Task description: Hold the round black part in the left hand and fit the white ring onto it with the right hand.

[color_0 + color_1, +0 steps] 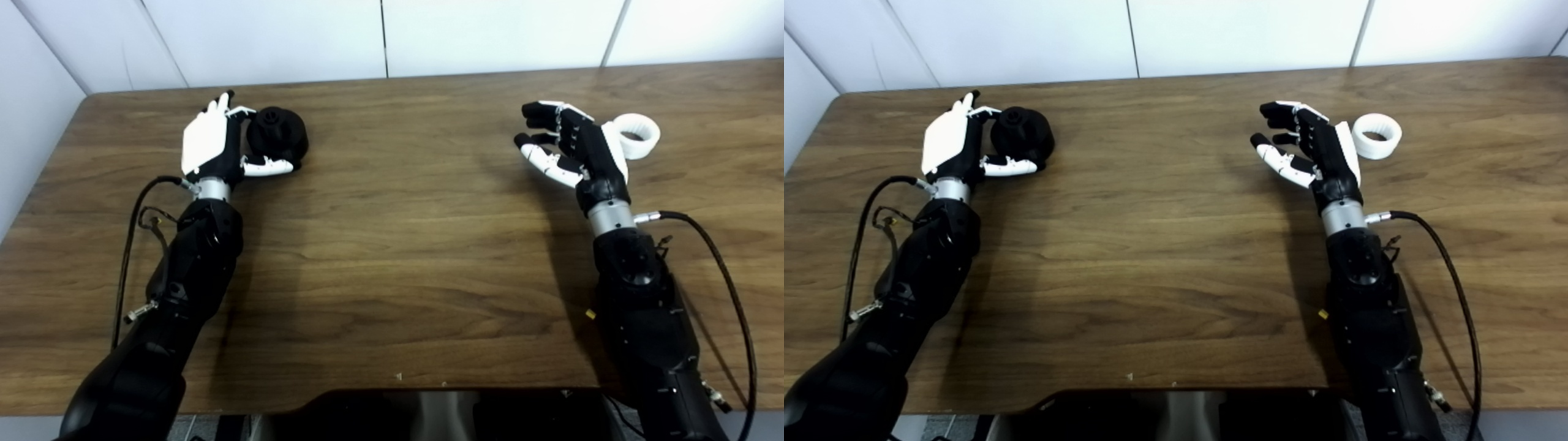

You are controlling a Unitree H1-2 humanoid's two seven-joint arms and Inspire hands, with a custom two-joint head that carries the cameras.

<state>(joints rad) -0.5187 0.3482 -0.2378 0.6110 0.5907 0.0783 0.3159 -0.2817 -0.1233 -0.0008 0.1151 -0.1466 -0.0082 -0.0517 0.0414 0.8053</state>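
**Black part at left robot hand, white ring loose on desk**

Round black part [278,133] sits at far left of the desk [392,257], knob on top. Left robot hand [211,147] is right beside it: thumb runs along its near side, fingers [228,103] reach up at its left edge. Cannot tell if the part is really clamped or lifted; it looks to be resting on the desk, the hand curled partly round it.

White ring [1376,136] lies on the desk at far right, hole showing, nothing holding it. Right robot hand [1311,150] is just left of the ring, close but apart from it in the right eye view; fingers spread and curved, palm facing left, holding nothing.

Both forearms come in from the near edge, a cable [729,288] trailing off the right wrist.
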